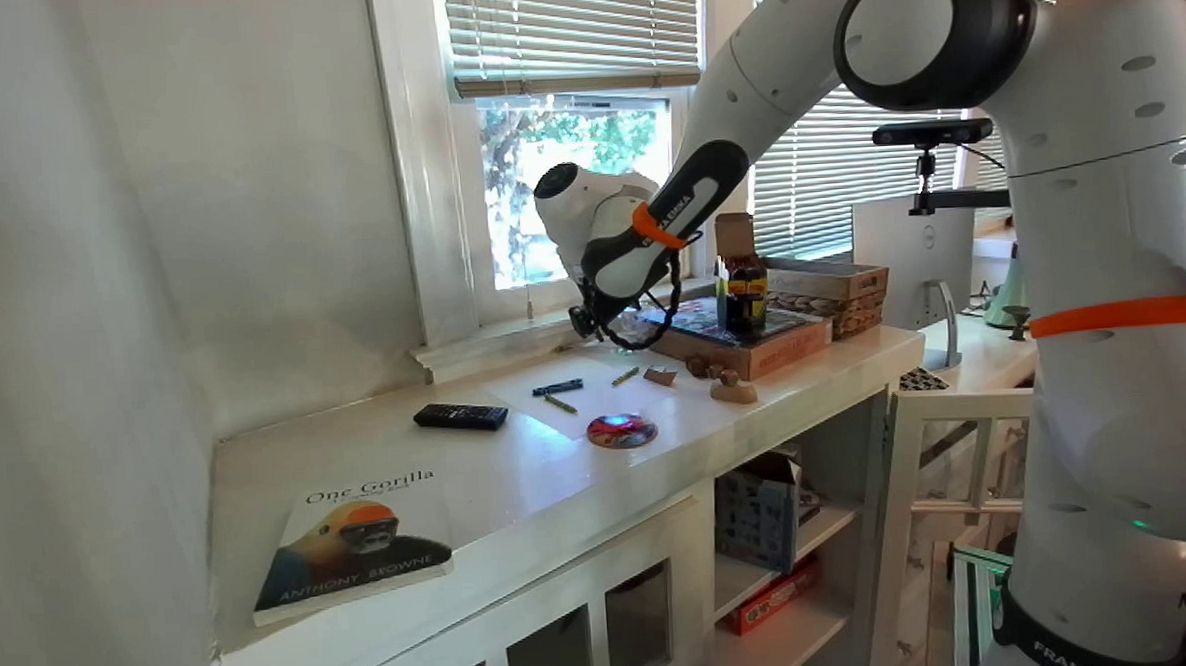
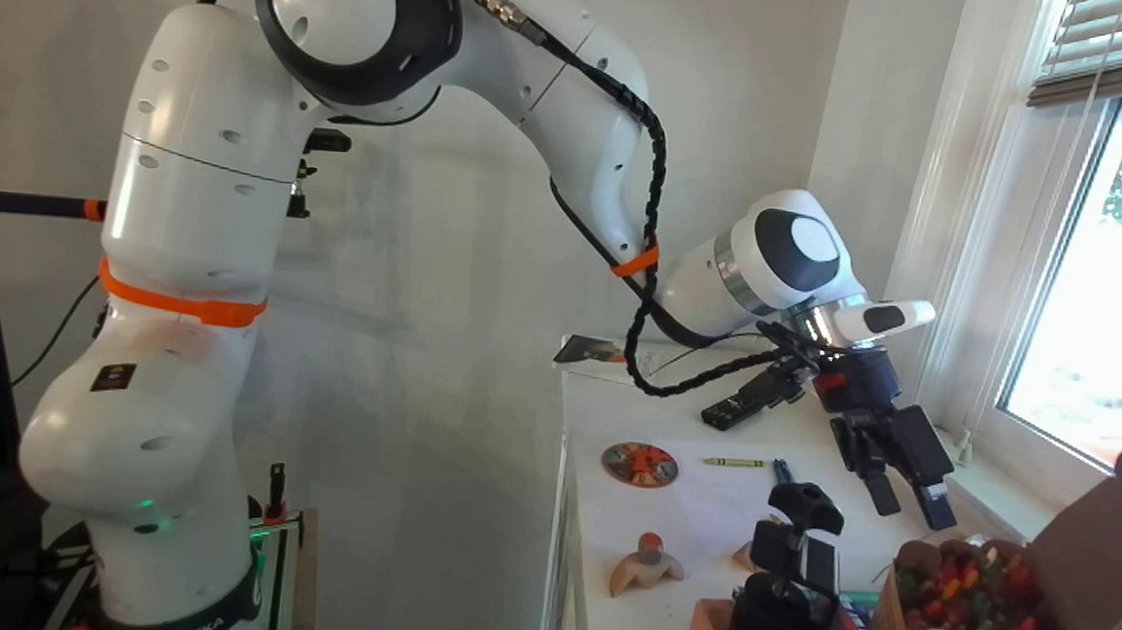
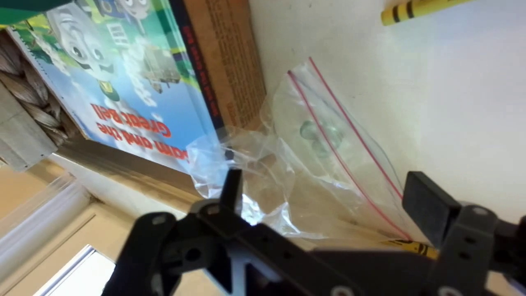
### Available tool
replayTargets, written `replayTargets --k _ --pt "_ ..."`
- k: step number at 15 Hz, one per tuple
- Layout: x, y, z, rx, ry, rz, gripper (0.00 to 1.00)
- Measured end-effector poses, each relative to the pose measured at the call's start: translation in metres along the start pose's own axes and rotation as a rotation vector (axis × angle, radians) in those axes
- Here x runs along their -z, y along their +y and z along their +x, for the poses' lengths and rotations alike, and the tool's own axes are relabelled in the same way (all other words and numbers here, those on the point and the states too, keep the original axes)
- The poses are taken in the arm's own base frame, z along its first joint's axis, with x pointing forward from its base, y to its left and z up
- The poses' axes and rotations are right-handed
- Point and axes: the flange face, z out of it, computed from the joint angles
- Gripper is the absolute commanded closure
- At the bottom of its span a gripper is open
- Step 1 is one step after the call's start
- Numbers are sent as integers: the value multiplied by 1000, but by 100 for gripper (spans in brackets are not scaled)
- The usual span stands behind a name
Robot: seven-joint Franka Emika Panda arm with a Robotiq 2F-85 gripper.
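Note:
My gripper (image 3: 331, 197) is open, its two black fingers wide apart. A clear plastic zip bag (image 3: 287, 181) with red seal lines lies beneath and between the fingers. I cannot tell whether a finger touches it. Greenish glassy pieces (image 3: 322, 135) show through the bag. In the wrist view, a yellow crayon (image 3: 427, 248) is partly hidden by the right finger, and another yellow crayon (image 3: 411, 10) lies at the top right. In an exterior view the gripper (image 2: 910, 507) points down above the counter near the window. In another exterior view the arm hides the fingers.
A picture book (image 3: 135, 102) lies on a cardboard box (image 3: 234, 61). A camera stand (image 2: 782, 601) and an open box of coloured pieces (image 2: 973, 589) stand near the gripper. The counter holds a remote (image 1: 460, 416), a gorilla book (image 1: 357, 543), a round disc (image 1: 621, 431) and a basket (image 1: 832, 298).

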Motion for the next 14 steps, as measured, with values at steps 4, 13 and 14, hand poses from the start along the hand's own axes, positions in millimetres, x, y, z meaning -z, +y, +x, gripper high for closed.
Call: replayTargets --k 4,13,14 --pt "-13 -2 -6 64 -7 -22 0" --pt "-41 -12 -23 141 17 -13 0" --pt "-43 -12 -23 149 23 -16 0"
